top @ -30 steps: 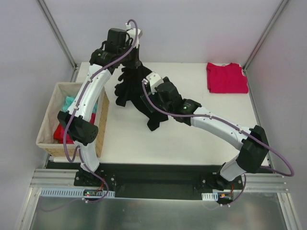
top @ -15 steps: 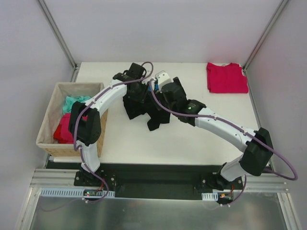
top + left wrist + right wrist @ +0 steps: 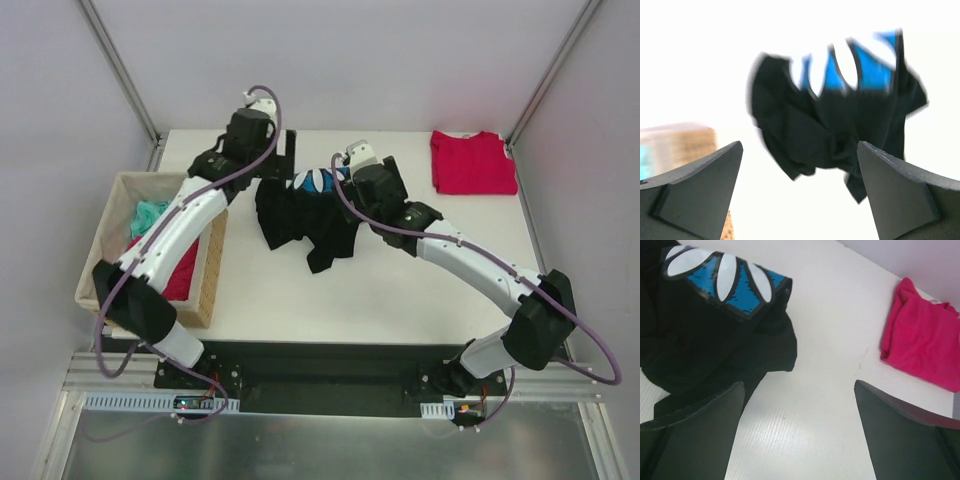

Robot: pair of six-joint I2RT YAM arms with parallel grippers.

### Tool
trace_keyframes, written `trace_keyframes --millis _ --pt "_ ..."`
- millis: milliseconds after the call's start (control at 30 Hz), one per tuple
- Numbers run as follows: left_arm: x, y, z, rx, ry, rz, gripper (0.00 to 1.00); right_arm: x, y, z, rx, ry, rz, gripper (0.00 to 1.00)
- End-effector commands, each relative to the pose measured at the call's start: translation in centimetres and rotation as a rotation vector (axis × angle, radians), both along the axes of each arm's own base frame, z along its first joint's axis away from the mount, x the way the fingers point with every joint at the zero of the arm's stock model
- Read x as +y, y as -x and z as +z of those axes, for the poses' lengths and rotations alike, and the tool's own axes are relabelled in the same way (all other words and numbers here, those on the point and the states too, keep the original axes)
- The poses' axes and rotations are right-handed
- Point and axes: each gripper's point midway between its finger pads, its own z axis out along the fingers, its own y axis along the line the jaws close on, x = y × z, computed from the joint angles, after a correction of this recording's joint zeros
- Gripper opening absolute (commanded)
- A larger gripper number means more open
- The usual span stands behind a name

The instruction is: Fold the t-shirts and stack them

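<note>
**BLACK T-SHIRT CRUMPLED LEFT OF TABLE CENTRE, BOTH GRIPPERS RELEASED**

**Large black soft-cloth t-shirt** [image 3: 300,220]
- Unfolded, in a crumpled heap on the flat white table [image 3: 400,290], left of centre.
- Blue print with white petal shapes [image 3: 315,180] facing up at the far edge of the heap.
- One dark flap trailing toward the near side.
- Blurred in the left wrist view; sharp in the right wrist view, filling its left side.

**Plain crimson-red cloth t-shirt** [image 3: 472,162]
- Folded flat at the far right corner of the table.
- Well apart from the black heap; not stacked with it.

**Left gripper** [image 3: 797,150]
- Released: fingers spread wide, gripping no cloth.
- Placed at the far left edge of the black heap, with the heap ahead of the fingers in the wrist view.
- Contact with the cloth: cannot tell.

**Right gripper** [image 3: 799,385]
- Released: fingers spread wide, with bare table showing between them.
- Placed just right of the blue print, at the far right edge of the heap.
- Black cloth just beside the left finger in the wrist view; touching or apart, cannot tell.

**Woven tan rectangular basket with pale liner** [image 3: 210,285]
- At the left edge of the table, partly under the left arm.
- Bunched teal cloth [image 3: 148,215] and red cloth [image 3: 180,278] inside.
</note>
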Motion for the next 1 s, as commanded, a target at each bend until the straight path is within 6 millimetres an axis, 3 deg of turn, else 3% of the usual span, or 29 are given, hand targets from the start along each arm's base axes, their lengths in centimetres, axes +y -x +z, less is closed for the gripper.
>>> trace_keyframes --millis 0,33,100,133,333,467,600,633,833,933,967 --pt "5.4 1.2 7.3 -0.236 0.017 0.246 0.99 -2.1 -0.7 5.7 -0.126 -0.055 -0.099 0.96" --pt "6.2 2.3 6.6 -0.239 0.024 0.252 0.99 -2.3 -0.8 6.3 -0.147 -0.061 -0.089 0.96" --pt "7.3 2.4 6.6 -0.286 0.061 0.314 0.99 -2.6 -0.9 6.4 -0.160 -0.051 -0.085 0.96" --pt "8.7 2.9 5.6 -0.285 0.034 0.381 0.99 -3.0 -1.2 6.3 -0.152 -0.056 -0.090 0.96" --pt "9.7 3.2 1.7 -0.182 -0.094 0.420 0.99 -2.5 -1.5 5.3 -0.101 -0.082 -0.071 0.96" --pt "9.9 2.7 -0.7 -0.014 -0.236 0.414 0.99 -2.2 -2.1 3.7 -0.061 -0.048 -0.088 0.96" --pt "8.7 1.9 -2.2 0.091 -0.163 0.361 0.99 -1.7 -3.7 1.2 0.001 -0.025 -0.099 0.96" --pt "8.3 1.7 -2.5 0.107 -0.137 0.340 0.99 -2.1 -4.2 -0.6 0.054 0.004 -0.115 0.96" --pt "6.7 0.8 -4.2 0.168 -0.151 0.216 0.98 -2.5 -5.2 -3.1 0.150 -0.025 -0.144 0.96" --pt "5.3 0.5 -5.3 0.210 -0.132 0.147 0.80 -2.4 -5.2 -3.7 0.170 -0.031 -0.143 0.96" --pt "4.9 0.4 -5.5 0.217 -0.126 0.124 0.65 -2.3 -5.3 -3.9 0.177 -0.030 -0.143 0.96"
